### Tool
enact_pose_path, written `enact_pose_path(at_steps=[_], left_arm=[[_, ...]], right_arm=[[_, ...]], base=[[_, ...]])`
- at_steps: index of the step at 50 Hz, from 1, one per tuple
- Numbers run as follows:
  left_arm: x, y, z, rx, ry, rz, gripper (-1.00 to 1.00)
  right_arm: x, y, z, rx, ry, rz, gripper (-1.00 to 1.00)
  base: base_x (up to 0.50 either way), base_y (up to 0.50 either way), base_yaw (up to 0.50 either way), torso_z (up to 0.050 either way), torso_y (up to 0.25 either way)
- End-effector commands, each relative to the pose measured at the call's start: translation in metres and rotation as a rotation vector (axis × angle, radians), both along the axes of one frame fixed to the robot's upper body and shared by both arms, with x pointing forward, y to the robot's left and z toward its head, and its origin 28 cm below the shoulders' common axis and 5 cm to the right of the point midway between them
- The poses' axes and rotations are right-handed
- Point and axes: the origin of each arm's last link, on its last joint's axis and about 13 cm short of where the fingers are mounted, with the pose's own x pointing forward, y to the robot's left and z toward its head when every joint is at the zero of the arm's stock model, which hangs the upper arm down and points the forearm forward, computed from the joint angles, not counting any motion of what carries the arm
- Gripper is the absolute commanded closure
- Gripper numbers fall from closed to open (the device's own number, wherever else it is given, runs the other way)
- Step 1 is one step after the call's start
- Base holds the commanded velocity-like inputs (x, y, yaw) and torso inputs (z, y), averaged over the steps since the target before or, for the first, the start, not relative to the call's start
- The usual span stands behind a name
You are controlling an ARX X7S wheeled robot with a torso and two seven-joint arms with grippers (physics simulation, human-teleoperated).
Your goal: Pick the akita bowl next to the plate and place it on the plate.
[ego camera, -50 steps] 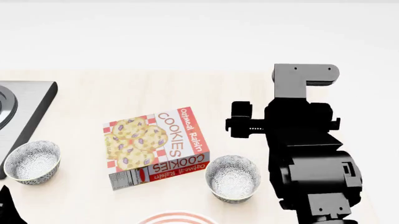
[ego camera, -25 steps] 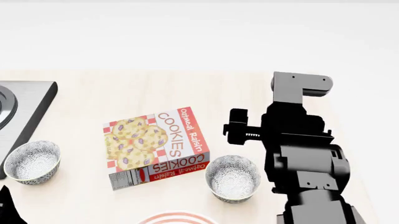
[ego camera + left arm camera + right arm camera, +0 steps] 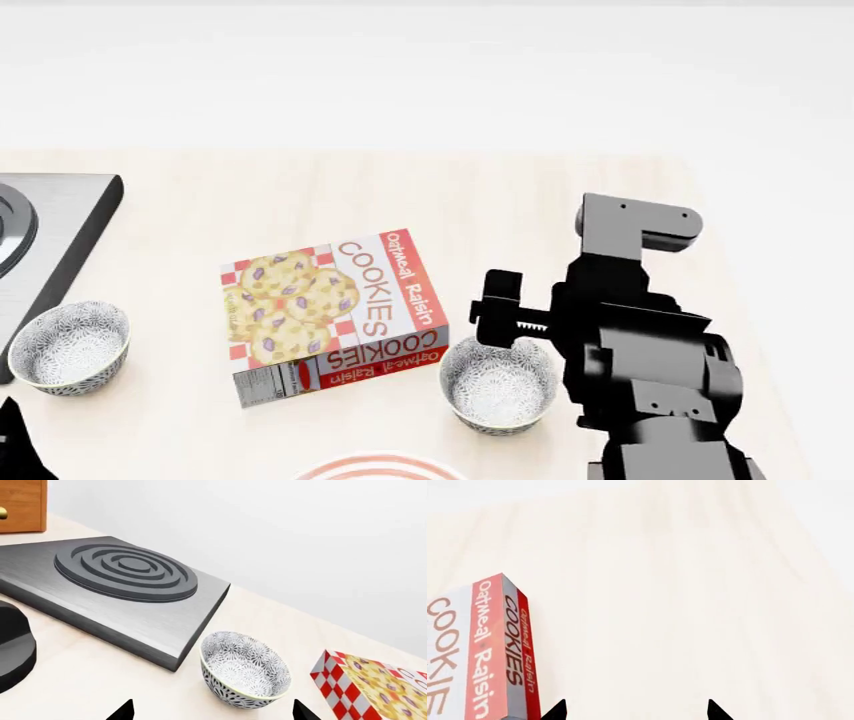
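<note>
A: Start with the big things. Where does everything sit?

B: In the head view the pale table (image 3: 561,200) fills the frame. The right arm (image 3: 641,350) is the black mass at lower right. The cookie box (image 3: 334,312) lies flat at centre, and only a sliver of the plate (image 3: 380,467) shows at the bottom edge, red rings on white. The akita bowl (image 3: 498,384) stands upright just above and right of that sliver, near the box's lower right corner. Its twin, the second bowl (image 3: 70,346), sits at the left edge beside the stove plate (image 3: 54,240).

A: How would the akita bowl handle?

B: It looks like glazed ceramic: stiff, light, probably slick and chippable. The thin rim is the likely hold, one finger inside and one outside the wall.

A: And the arm's pose?

B: The right gripper (image 3: 634,711) hangs over the bowl's upper right rim, wrist pointing down. In the right wrist view only two dark fingertips show, well apart, so the pincer is wide and empty. The left gripper (image 3: 210,712) is likewise spread, near the second bowl.
</note>
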Motion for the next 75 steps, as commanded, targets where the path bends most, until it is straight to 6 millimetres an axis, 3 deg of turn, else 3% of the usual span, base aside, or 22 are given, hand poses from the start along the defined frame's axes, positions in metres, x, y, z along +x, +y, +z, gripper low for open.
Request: enact_pose_path(at_steps=[1,36,75], left_arm=[[0.001,0.0,-0.001,-0.001,0.001,0.0,-1.0],[-0.001,0.0,0.0,-0.001,0.0,0.001,-1.0],[-0.001,-0.001,0.002,-0.002,0.001,0.001,-1.0]], right_arm=[[-0.003,0.003,-0.01,0.022,0.02,0.012,-1.0],[-0.014,-0.001,-0.034,0.091,0.072,-0.023,-1.0],[-0.02,0.003,-0.036,0.163,0.174,0.008,-1.0]], base=[[0.0,0.0,0.0,0.0,0.0],[0.0,0.0,0.0,0.0,0.0],[0.0,0.0,0.0,0.0,0.0]])
